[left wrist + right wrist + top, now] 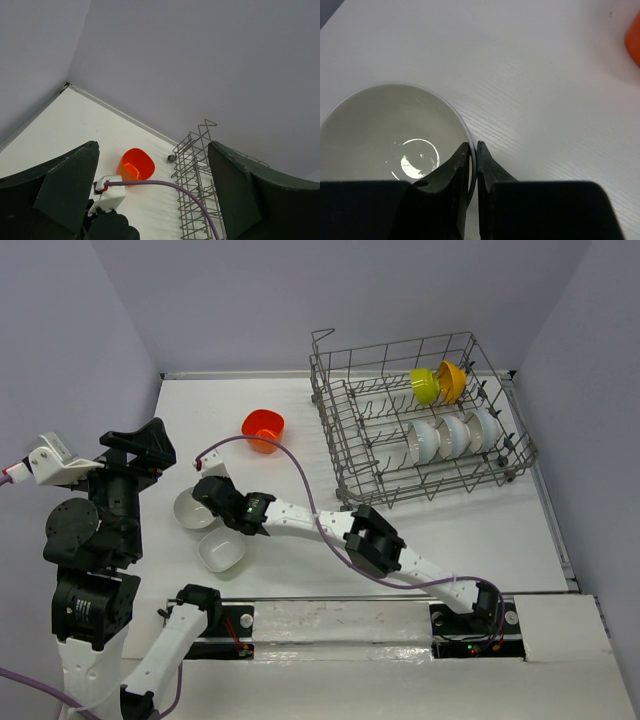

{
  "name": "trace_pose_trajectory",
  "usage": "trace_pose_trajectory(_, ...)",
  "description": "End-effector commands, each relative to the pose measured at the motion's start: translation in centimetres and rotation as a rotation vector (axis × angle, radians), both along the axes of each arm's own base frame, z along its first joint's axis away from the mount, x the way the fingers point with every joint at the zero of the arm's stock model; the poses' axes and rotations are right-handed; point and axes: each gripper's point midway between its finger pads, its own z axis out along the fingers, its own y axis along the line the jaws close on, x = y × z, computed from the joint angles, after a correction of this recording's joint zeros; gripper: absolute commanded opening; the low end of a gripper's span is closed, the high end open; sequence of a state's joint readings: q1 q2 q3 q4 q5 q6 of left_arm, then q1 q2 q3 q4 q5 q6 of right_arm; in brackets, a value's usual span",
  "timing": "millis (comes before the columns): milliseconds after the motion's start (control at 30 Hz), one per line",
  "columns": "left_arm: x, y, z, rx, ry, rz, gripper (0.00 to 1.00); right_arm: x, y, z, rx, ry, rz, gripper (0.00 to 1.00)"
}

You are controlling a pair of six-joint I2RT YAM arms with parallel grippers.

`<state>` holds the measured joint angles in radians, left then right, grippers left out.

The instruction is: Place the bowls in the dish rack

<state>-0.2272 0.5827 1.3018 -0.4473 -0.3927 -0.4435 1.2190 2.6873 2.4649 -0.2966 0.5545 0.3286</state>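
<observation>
White bowl (395, 130), glossy, stiff and light, probably slippery and chippable, upright near the left edge of the table (480, 530), best taken by its thin rim, which the right gripper (473, 146) pinches; left gripper (152, 147) spread wide, empty.

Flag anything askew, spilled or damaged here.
Nothing stands out. The racked bowls stand on edge in the dish rack, and the right gripper pinches a white bowl by its rim; no spills or breakage visible.
</observation>
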Motion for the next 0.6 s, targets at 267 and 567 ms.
trace_pose_trajectory(267, 0.0, 0.0, 0.5, 0.001, -0.034, -0.002, 0.99, 1.7, -6.4, 8.9, -0.064, -0.177, -0.185, 0.09)
trace_pose_trajectory(567, 0.4, -0.3, -0.1, -0.004, -0.032, -0.015, 0.99, -0.7, -12.8, 7.5, -0.236, -0.095, -0.201, 0.10)
